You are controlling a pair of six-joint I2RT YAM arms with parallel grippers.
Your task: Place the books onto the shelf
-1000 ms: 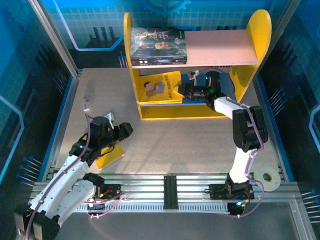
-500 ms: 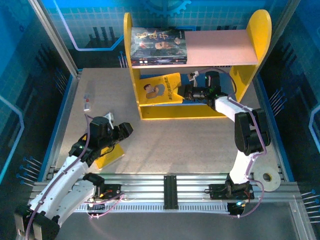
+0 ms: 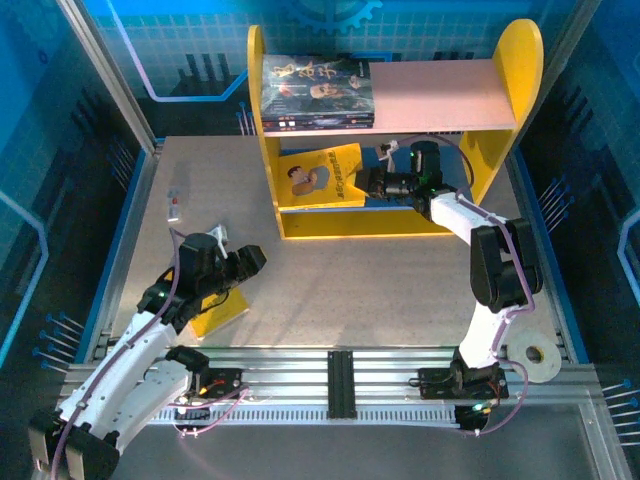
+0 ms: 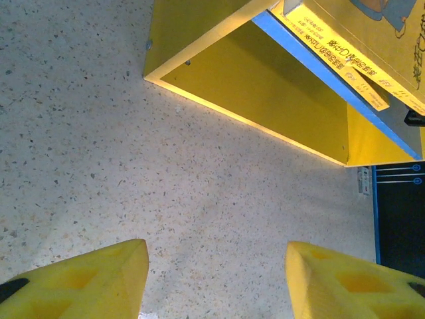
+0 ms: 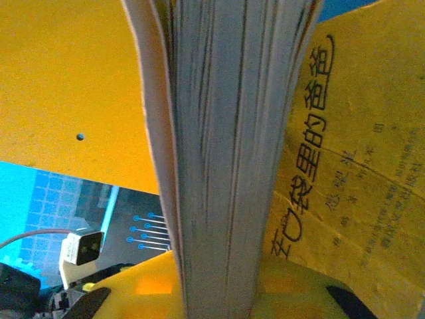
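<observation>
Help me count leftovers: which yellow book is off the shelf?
The yellow book on the table; the right gripper holds one of the two other yellow books inside the shelf.

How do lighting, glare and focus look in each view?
Top external: evenly lit and sharp, with a bright glow along the base of the yellow-sided two-tier shelf. Left wrist: speckled tabletop crisp, yellow fingers of the left gripper slightly soft. Right wrist: page edges of the yellow paperback book blur, cover print legible.

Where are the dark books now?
In the top view, the dark books lie at the left end of the pink upper board, beside the yellow side panel.
</observation>
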